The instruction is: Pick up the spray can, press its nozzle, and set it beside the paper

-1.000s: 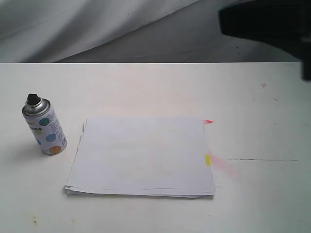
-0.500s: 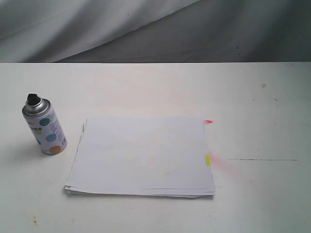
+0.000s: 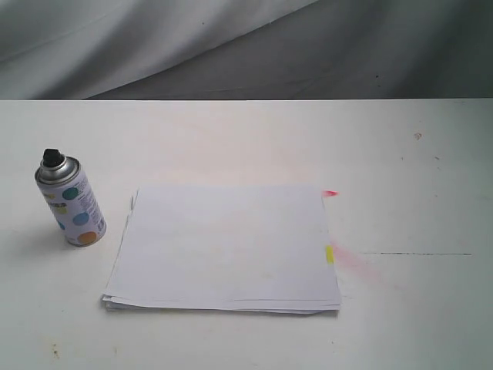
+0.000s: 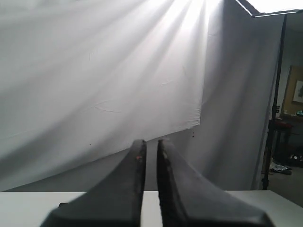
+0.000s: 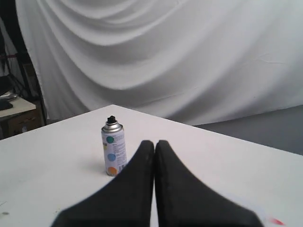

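The spray can (image 3: pixel 71 202) stands upright on the white table (image 3: pixel 254 139), just left of the paper (image 3: pixel 223 247) and not touching it. Its black nozzle (image 3: pixel 52 157) sits on the silver dome. The paper lies flat, with a yellow mark (image 3: pixel 330 253) and a pink-red mark (image 3: pixel 330 193) on its right edge. Neither gripper shows in the exterior view. My right gripper (image 5: pixel 155 143) is shut and empty, hovering above the table with the spray can (image 5: pixel 114 149) and nozzle (image 5: pixel 111 119) some way beyond its tips. My left gripper (image 4: pixel 151 143) is shut with a thin slit, empty, facing the backdrop.
A pink-red stain (image 3: pixel 356 262) and a thin dark line (image 3: pixel 416 253) mark the table right of the paper. A white cloth backdrop (image 3: pixel 139 38) hangs behind the table's far edge. A dark stand (image 4: pixel 273 118) rises beside the backdrop.
A dark arm that sat at the upper right of the exterior view one second ago has left the view. The can and paper have not moved.
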`<move>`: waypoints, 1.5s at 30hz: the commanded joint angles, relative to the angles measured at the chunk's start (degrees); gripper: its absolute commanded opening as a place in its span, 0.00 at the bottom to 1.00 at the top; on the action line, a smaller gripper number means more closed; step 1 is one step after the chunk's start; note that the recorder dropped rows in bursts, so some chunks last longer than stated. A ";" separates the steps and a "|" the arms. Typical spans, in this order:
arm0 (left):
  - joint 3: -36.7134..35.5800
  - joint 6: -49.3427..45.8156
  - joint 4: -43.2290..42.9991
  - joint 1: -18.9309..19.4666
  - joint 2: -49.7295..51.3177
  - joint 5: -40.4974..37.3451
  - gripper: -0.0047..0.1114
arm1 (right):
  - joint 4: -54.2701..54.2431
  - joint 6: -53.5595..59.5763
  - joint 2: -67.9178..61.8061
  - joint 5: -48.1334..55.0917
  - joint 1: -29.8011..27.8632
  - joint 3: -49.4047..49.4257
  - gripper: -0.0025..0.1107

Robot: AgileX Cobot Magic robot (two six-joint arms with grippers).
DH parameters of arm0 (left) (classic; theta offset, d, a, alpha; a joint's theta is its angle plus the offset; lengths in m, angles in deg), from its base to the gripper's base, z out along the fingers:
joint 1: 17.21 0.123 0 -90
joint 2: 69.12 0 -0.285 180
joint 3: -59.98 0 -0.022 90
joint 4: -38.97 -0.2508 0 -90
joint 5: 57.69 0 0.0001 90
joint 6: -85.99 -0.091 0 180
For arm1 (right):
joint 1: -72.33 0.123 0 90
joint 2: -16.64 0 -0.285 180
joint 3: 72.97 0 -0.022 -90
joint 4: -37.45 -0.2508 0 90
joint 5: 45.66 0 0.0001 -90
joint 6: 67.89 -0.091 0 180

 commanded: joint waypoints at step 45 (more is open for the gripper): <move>-2.10 0.42 0.46 -0.40 -0.27 -1.79 0.12 | 0.15 3.35 0.21 -30.26 -0.26 14.46 0.02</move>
